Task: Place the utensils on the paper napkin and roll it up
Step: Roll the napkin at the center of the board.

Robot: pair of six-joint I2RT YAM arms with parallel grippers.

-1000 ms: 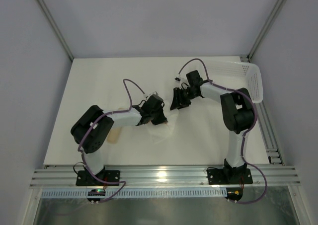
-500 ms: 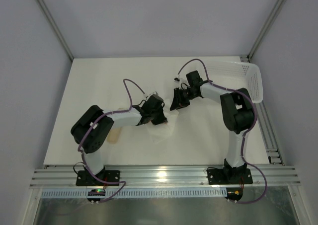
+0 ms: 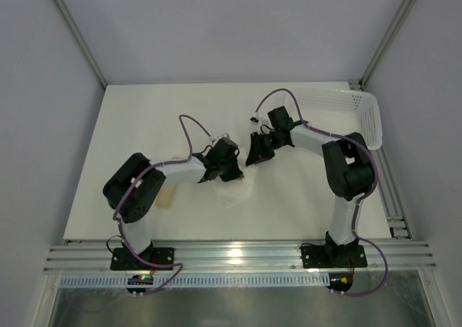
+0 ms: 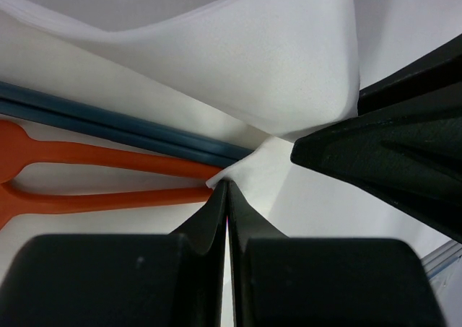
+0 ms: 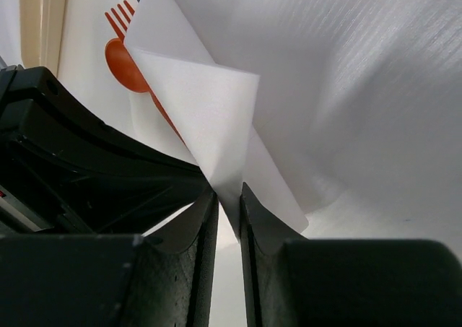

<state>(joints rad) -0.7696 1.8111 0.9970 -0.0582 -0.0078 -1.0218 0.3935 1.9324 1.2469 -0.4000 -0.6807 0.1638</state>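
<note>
Top external view: the white desk [image 3: 144, 125] carries everything, with a white perforated plastic basket [image 3: 364, 114] at its far right corner. Both arms reach toward the middle of the desk, where the left fingers [image 3: 232, 171] and the right fingers [image 3: 255, 152] sit close together over a thin white paper napkin [image 3: 242, 190] lying near the centre. A short beige cylinder-like piece [image 3: 167, 195] lies on the desk beside the left arm's elbow, well apart from the napkin.

Left wrist view: the paper napkin [image 4: 274, 60] rises in a big curled fold above the utensils. The left fingers [image 4: 202, 219] are pressed together, and a corner of the paper meets their tips; whether it is caught between them cannot be told. Under the fold lie a slender dark blue stick [image 4: 108, 121] and, just beside it, two orange plastic handles [image 4: 108, 154].

Right wrist view: the right fingers [image 5: 198, 226] pinch a folded corner of the paper napkin [image 5: 209, 118], lifting it. Behind the fold, a round orange plastic spoon bowl [image 5: 123, 56] and orange fork tines [image 5: 115, 16] peek out.
</note>
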